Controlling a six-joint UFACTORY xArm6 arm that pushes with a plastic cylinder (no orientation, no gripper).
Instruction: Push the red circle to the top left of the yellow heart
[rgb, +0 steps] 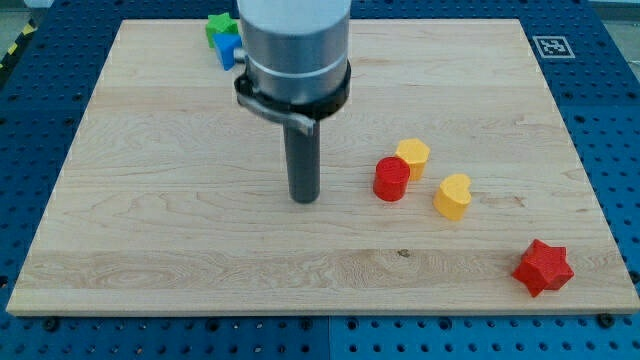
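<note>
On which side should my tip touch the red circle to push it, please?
No gripping here. My tip stands left of the red circle, which already lies upper left of the yellow heart, touching the yellow hexagon. Probably nudge its low round side wall lightly from the left.

My arm's last segment is a broad, smooth cylinder in pale grey metal, ringed at its base by a black clamp collar with a small lug on the view's left. From it runs a straight, dark grey rod, matte and round, ending at my tip (304, 199), flat and blunt.
</note>
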